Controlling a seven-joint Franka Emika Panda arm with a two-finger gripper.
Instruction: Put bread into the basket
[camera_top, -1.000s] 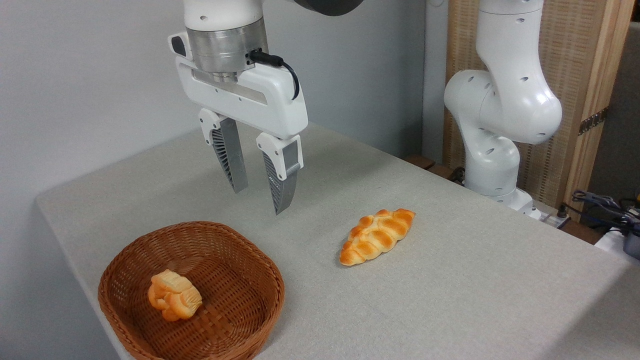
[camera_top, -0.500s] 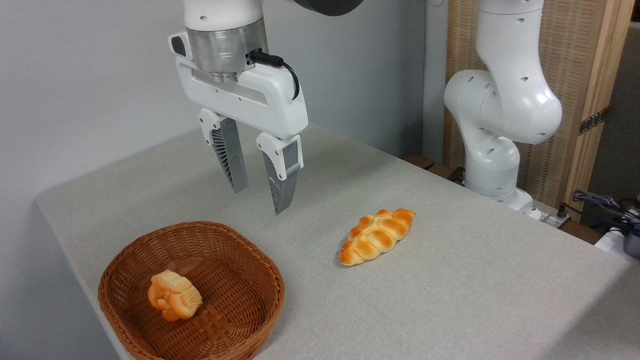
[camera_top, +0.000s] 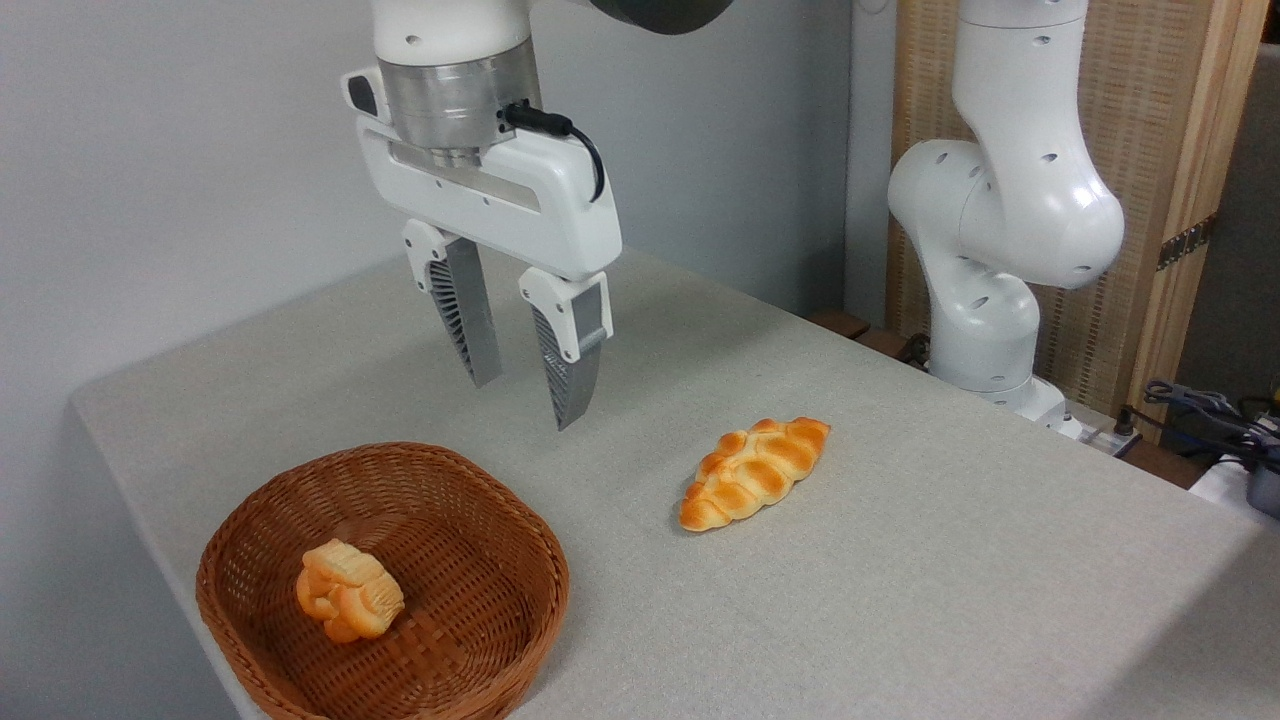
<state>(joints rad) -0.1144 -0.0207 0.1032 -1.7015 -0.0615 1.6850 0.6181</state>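
The bread (camera_top: 754, 473), a braided golden-orange loaf with pointed ends, lies on the grey table right of centre. The basket (camera_top: 250, 520), reddish-brown wicker with a thick rim, sits at the front left. My gripper (camera_top: 522, 402) hangs open in the air above the table, behind the basket's far rim and to the left of the bread, with nothing between its grey ribbed fingers (camera_top: 568, 370).
A small pale chunky bun (camera_top: 347, 590) lies inside the basket. The arm's white base (camera_top: 985, 300) stands at the table's back right edge. Cables and a wooden panel are behind it. The table's left edge runs close beside the basket.
The gripper has shifted slightly to the right, toward the bread. The bread, the basket and the bun have not moved.
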